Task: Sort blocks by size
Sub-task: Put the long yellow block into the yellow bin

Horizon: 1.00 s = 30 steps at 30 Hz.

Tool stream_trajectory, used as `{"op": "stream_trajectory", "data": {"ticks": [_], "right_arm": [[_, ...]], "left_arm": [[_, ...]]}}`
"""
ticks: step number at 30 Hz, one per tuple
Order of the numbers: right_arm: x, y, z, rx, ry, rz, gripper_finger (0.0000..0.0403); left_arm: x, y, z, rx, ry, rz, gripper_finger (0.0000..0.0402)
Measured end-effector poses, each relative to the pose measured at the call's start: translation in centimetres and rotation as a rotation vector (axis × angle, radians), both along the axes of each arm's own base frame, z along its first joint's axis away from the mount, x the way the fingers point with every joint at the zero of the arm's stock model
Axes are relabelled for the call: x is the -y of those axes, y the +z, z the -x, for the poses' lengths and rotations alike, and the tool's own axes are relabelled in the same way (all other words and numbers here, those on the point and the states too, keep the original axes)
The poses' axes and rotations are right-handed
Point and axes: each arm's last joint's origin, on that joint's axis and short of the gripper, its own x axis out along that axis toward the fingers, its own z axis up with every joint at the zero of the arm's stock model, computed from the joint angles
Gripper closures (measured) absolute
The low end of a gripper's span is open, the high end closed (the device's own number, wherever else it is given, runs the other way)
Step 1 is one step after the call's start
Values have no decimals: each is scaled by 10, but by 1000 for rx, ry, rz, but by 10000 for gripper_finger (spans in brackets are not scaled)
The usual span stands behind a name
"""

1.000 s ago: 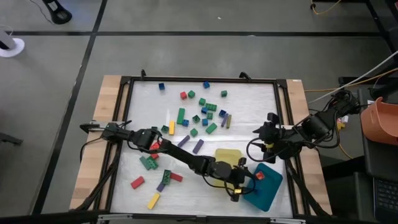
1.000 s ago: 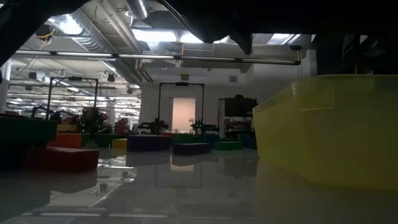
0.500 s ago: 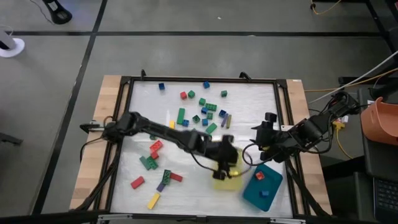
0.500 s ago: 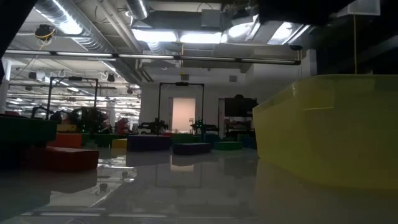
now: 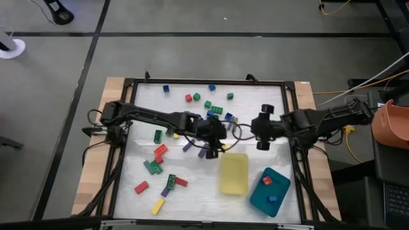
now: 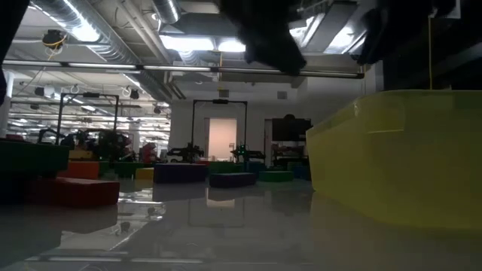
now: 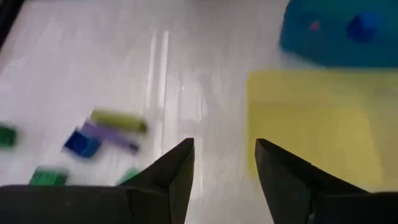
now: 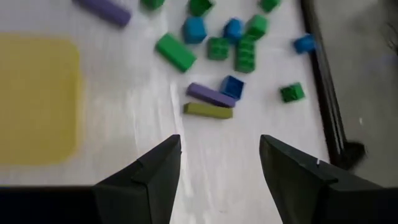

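Left pincer point(image 5: 213, 135) is held open and empty just beyond the yellow tray point(image 5: 234, 174); right pincer point(image 5: 261, 126) is parted, empty, near the blocks point(image 5: 213, 114).

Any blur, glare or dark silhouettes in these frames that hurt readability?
Left wrist view: motion-smeared, blocks streaky, a pale glare stripe on the table. Low view: arms are black silhouettes against bright ceiling lights; yellow tray looms close. Right wrist view: mildly soft. High view: the sharpest.
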Motion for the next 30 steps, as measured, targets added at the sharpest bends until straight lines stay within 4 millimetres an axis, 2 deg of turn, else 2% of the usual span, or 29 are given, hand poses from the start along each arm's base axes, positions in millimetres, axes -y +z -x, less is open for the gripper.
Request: {"op": "stream_trajectory", "data": {"ticks": [6,8,12,16,21,23,30], "right_arm": [[24,-26,-17,-26,188,-40,185],[32,-34,-23,-30,225,-53,185],[49,-48,-37,-60,195,-60,185],[69,-63,-47,-74,11,-122,185],[91,-83,-59,9,-439,-324,185],[96,-92,-63,22,-563,-374,185],[102,-117,-78,36,-750,-450,185]], "left_arm": [[-20,0,32,86,61,22,245],[-27,-6,42,89,79,21,245],[-36,-21,51,72,94,8,245],[-38,-39,54,54,136,46,245],[-40,-49,59,20,171,26,245],[-42,-51,60,24,207,-2,245],[-55,-52,61,17,271,-56,245]]}}
